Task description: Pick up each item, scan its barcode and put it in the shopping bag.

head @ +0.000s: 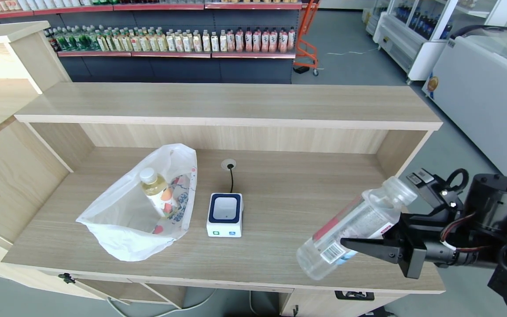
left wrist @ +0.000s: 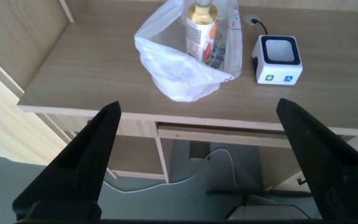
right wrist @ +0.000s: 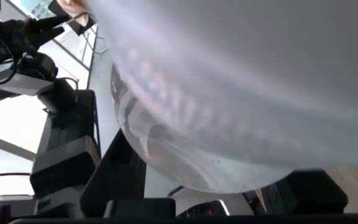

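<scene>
Right claw [head: 376, 215] clamped on bottle [head: 354, 229], tilted, over bench [head: 280, 189] front-right corner, well apart from scanner [head: 225, 214]. Barcode faces up, so scan probably misses unless rolled over. Slick plastic might slip, drop off edge. Left claw [left wrist: 199, 107] wide, empty. Floppy bag [head: 121, 220] mouth could snag.

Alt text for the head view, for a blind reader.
The right gripper holds a clear plastic bottle tilted over the right end of the counter. A barcode scanner sits beside a white shopping bag holding a drink bottle.
</scene>
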